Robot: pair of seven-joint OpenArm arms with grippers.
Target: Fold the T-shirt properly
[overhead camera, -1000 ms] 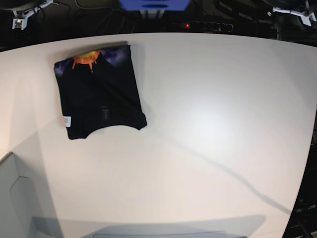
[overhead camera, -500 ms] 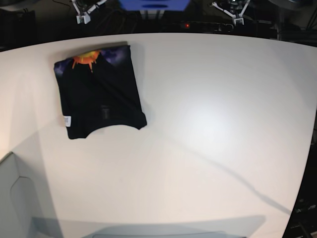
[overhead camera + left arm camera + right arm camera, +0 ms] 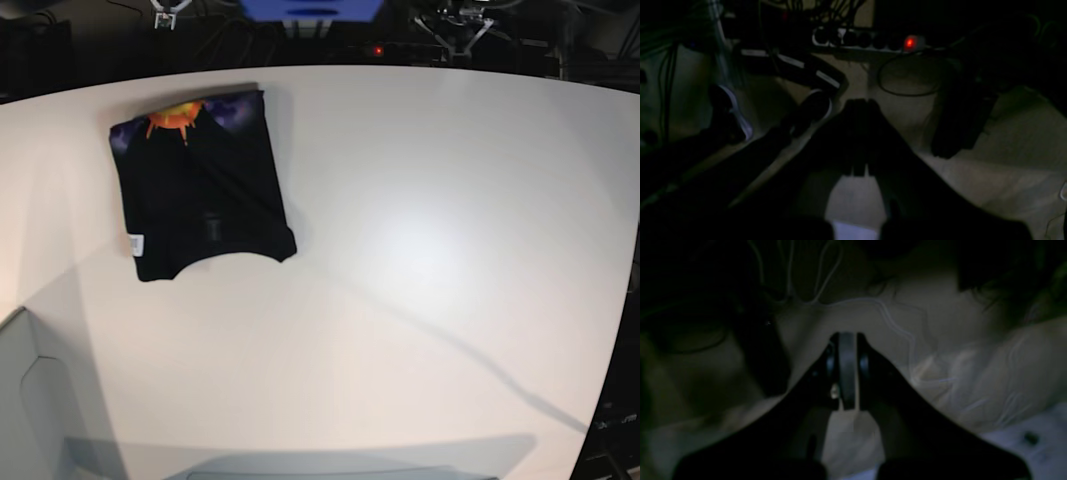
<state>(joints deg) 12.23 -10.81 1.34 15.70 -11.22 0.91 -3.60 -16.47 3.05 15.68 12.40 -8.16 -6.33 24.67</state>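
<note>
The black T-shirt (image 3: 200, 185) lies folded into a rough rectangle at the far left of the white table (image 3: 420, 250). An orange sun print (image 3: 178, 117) shows at its far edge and a small white tag (image 3: 135, 243) at its near left corner. Both grippers are off the table, behind its far edge, well apart from the shirt. My right gripper (image 3: 163, 18) is shut and empty; the right wrist view shows it (image 3: 846, 338) over dim cables. My left gripper (image 3: 458, 28) is shut and empty; the left wrist view shows it (image 3: 858, 104) in the dark.
A power strip with a red light (image 3: 909, 42) and loose cables lie behind the table. A blue object (image 3: 310, 10) stands at the far middle. A pale grey box edge (image 3: 20, 400) is at the near left.
Both grippers have moved from the far corners inward along the back of the table, then drawn a little further back. The T-shirt has not moved.
</note>
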